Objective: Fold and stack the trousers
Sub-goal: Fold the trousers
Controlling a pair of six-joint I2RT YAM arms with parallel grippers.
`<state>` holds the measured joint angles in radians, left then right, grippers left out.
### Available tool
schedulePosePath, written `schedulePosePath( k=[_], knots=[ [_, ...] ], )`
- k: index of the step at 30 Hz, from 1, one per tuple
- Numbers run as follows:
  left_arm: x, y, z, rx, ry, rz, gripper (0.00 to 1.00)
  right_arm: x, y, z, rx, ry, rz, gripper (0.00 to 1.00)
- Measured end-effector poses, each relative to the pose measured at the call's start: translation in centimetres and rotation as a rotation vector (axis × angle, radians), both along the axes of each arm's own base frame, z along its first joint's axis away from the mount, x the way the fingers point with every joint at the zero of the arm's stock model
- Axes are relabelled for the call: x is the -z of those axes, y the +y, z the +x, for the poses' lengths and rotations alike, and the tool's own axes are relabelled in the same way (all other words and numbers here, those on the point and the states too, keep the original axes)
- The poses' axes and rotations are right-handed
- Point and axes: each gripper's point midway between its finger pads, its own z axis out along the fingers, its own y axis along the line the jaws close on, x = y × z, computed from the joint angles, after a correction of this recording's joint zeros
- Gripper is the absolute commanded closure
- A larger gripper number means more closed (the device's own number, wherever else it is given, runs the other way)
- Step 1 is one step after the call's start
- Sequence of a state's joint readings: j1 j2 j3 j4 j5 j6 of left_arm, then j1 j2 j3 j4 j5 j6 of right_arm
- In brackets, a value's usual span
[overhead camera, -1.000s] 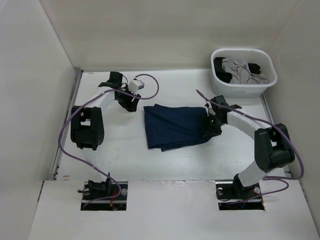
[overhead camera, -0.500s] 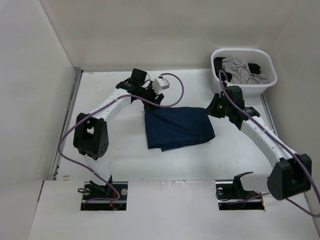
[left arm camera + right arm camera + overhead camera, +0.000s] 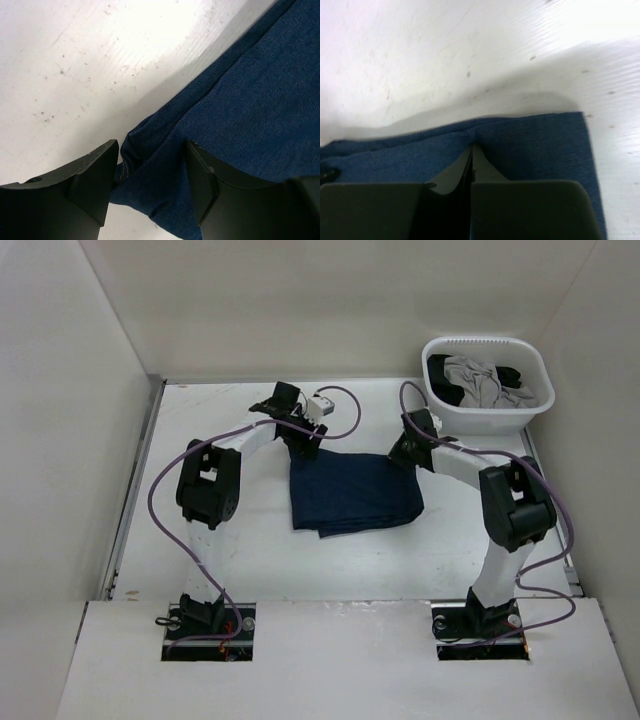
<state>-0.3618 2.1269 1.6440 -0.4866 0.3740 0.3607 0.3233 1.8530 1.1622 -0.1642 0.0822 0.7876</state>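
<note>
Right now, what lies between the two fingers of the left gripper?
In the left wrist view, a bunched corner of the trousers lies between the open fingers of the left gripper, resting on the table.

Left arm (image 3: 248, 438): white tubular links, bulky black joint housings, small white camera block (image 3: 320, 406) at the wrist.
Right arm (image 3: 458, 462): same white links and black housings.
Cables (image 3: 151, 504): purple, looping loosely along each arm.
Bases (image 3: 205, 618): black, set in rectangular cut-outs.
Left fingers (image 3: 92, 180): matte black, wedge-shaped.
Right fingers (image 3: 530, 210): dark grey, flat-faced.
</note>
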Motion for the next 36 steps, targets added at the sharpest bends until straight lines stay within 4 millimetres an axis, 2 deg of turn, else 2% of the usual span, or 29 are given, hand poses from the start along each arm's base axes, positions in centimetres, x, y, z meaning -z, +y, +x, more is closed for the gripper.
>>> schedulePosePath(
  k=[5,8,12,14,16,18,20,21,23,25,28,30,36],
  knots=[
    [0.5,0.1,0.7,-0.037,0.001,0.012,0.45,-0.4,-2.2,0.0,0.128,-0.031,-0.044,1.00],
    [0.1,0.2,1.5,-0.060,-0.017,0.026,0.44,-1.7,-3.1,-0.5,0.171,-0.064,-0.056,0.95],
    [-1.7,0.7,2.1,-0.080,-0.059,0.031,0.40,-6.2,-3.4,-2.4,0.191,-0.177,-0.057,0.88],
    [-3.7,1.0,1.9,-0.086,-0.097,0.023,0.38,-9.1,-3.2,-4.2,0.195,-0.248,-0.029,0.87],
    [-6.1,1.5,0.8,-0.087,-0.131,0.012,0.37,-10.9,-3.0,-5.9,0.199,-0.295,0.017,0.85],
    [-8.9,1.7,-1.1,-0.075,-0.172,-0.005,0.38,-10.7,-3.1,-7.1,0.215,-0.293,0.044,0.84],
    [-10.8,1.2,-3.2,-0.047,-0.200,-0.019,0.41,-8.0,-3.5,-8.2,0.235,-0.234,0.042,0.84],
    [-11.0,0.9,-4.3,-0.027,-0.200,-0.021,0.43,-6.1,-3.7,-8.9,0.245,-0.186,0.032,0.84],
    [-9.8,0.3,-6.6,0.012,-0.163,-0.008,0.46,-2.4,-4.1,-10.5,0.261,-0.083,0.008,0.85],
    [-6.6,0.1,-9.0,0.049,-0.078,0.031,0.47,0.1,-4.4,-11.8,0.277,-0.006,-0.004,0.87],
    [0.1,2.1,-13.6,0.070,0.113,0.134,0.47,1.5,-4.4,-12.2,0.318,0.040,0.011,0.89],
    [3.2,3.7,-16.0,0.079,0.197,0.200,0.47,1.8,-4.2,-12.3,0.354,0.053,0.041,0.89],
    [3.2,4.8,-15.5,0.061,0.147,0.221,0.46,2.5,-3.7,-12.7,0.434,0.080,0.125,0.90]
  ],
)
